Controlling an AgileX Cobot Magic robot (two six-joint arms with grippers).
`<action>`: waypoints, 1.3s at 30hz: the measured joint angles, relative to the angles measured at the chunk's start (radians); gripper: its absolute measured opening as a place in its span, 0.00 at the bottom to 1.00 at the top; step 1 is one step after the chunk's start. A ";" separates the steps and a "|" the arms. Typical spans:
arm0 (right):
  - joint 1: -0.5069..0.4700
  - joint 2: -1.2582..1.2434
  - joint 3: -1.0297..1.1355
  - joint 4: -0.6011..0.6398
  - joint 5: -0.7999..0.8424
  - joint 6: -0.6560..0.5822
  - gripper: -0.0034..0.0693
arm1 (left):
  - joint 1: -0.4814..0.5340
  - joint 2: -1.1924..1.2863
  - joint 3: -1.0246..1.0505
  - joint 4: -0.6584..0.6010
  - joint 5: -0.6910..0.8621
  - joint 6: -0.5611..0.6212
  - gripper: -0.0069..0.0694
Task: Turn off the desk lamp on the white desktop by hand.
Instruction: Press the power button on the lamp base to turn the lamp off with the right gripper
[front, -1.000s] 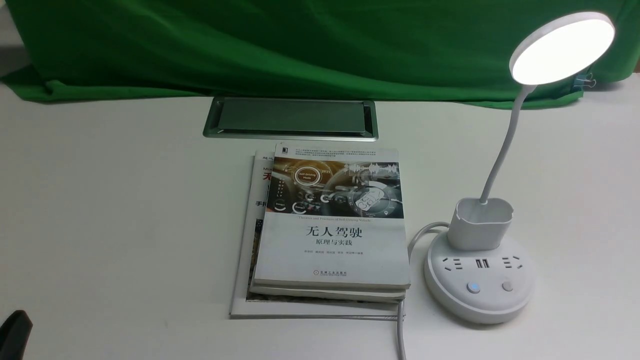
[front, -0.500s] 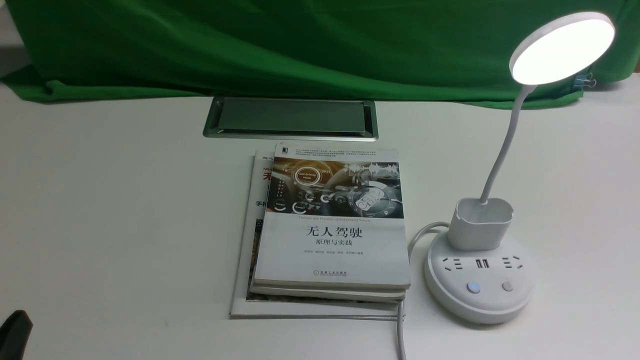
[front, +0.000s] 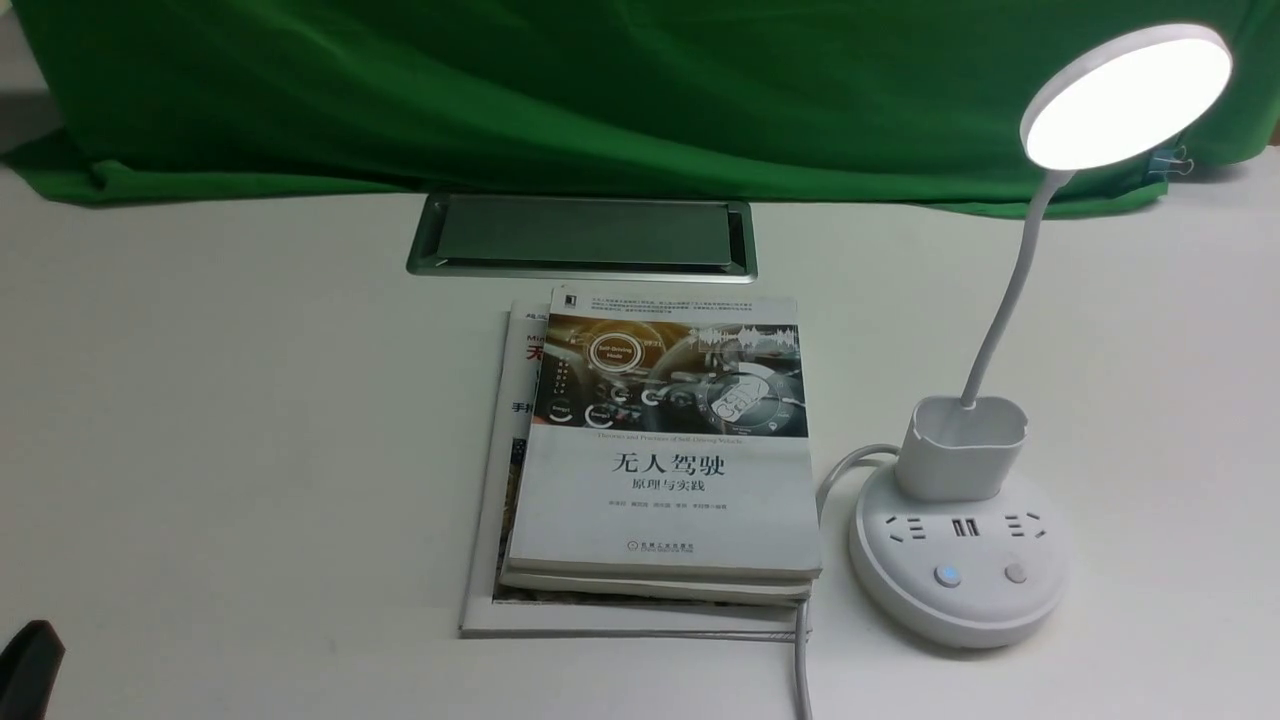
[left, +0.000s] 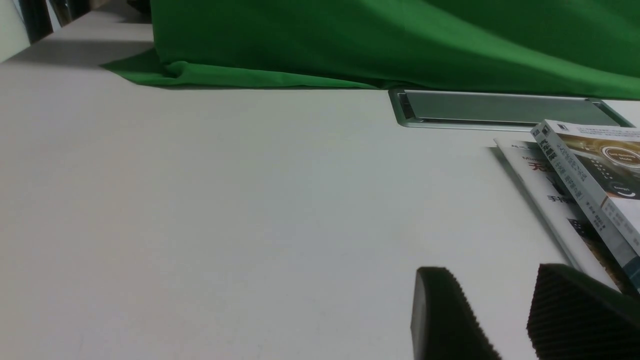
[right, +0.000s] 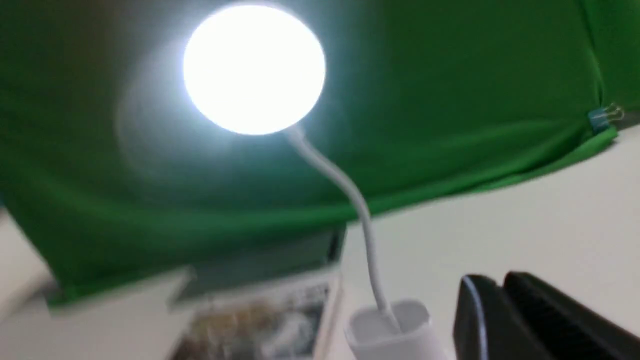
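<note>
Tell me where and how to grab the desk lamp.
Pinch the cup-shaped holder of the desk lamp, likely best from the near side with the right hand, one finger on each side. It stands upright on the wide round base, and its walls look stiffer than the thin, bendy neck, which could flex.

A tabletop work area, probably in a lab or an office; which of the two cannot be told. Front view: white desktop (front: 250, 420) with a metal cable hatch (front: 585, 232), top center; stacked books (front: 665, 450), center; green cloth (front: 600, 90) clipped across the upper edge.
</note>
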 joint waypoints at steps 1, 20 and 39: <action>0.005 0.026 -0.031 0.000 0.016 -0.010 0.13 | 0.000 0.000 0.000 0.000 0.000 0.000 0.41; 0.030 1.147 -0.519 -0.031 0.559 -0.265 0.10 | 0.000 0.000 0.000 0.000 0.000 0.000 0.41; 0.030 1.382 -0.640 0.079 0.454 -0.346 0.10 | 0.000 0.000 0.000 0.000 0.000 0.000 0.41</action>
